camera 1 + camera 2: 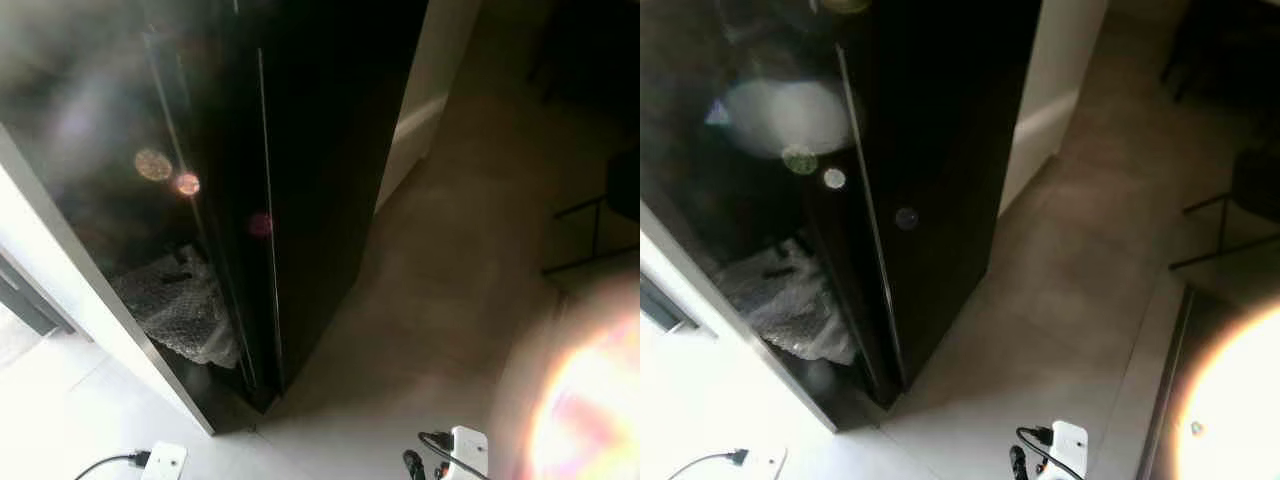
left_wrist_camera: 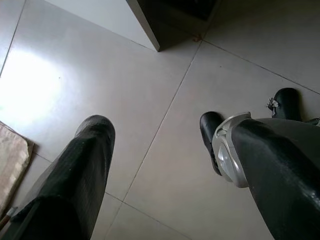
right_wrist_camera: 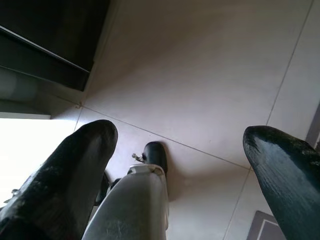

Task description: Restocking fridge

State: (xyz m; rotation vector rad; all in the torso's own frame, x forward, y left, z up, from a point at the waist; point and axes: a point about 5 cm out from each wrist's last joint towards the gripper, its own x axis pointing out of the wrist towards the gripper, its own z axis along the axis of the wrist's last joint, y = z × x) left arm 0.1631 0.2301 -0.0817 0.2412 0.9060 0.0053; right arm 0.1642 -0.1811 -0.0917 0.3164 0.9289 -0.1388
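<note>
Both jaws hung apart over the floor (image 2: 165, 75), empty. Fridge (image 1: 300, 150) stood ahead and above them, upright; neither arm visibly nearer.

silver legs (image 3: 132, 205), black feet (image 2: 210, 131), black fingers (image 2: 75, 180).

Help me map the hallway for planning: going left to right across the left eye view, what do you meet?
White wall edge → crumpled bubble wrap behind dark glass → tall black fridge → white skirting board → beige floor → dark chair legs at the far right.
</note>
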